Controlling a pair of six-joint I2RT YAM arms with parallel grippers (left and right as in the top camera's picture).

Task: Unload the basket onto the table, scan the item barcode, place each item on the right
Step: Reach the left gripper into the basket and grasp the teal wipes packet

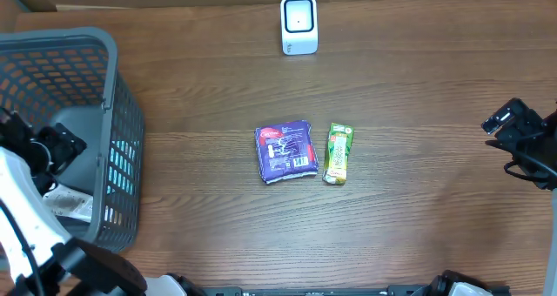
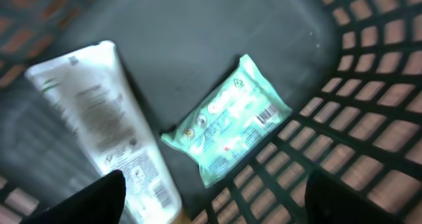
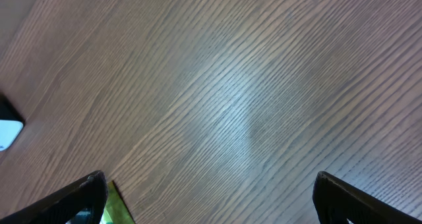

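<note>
- Overhead, you see two items lying side by side mid-table (image 1: pixel 418 226): one purple packet (image 1: pixel 285 151) and one green packet (image 1: pixel 338 154), just apart. One white scanner (image 1: pixel 298 24) stands at the far edge, with open wood between it and them. One grey basket (image 1: pixel 109 43) takes the left side. The left gripper (image 1: pixel 61 145) sits over its inside, and the right gripper (image 1: pixel 513 126) hangs at the right edge, well apart from the packets.
- From the left wrist, you look into the basket (image 2: pixel 369 85). One white tube (image 2: pixel 99 125) and one mint packet (image 2: pixel 227 128) lie near each other on its floor. The left gripper (image 2: pixel 214 181) has its jaws apart, holding nothing.
- From the right wrist, you get the wooden table (image 3: pixel 231 85). The right gripper (image 3: pixel 210 181) is spread wide, holding nothing. A corner of the green packet (image 3: pixel 117 207) shows beside one finger, and the scanner (image 3: pixel 8 128) shows at the left edge.
</note>
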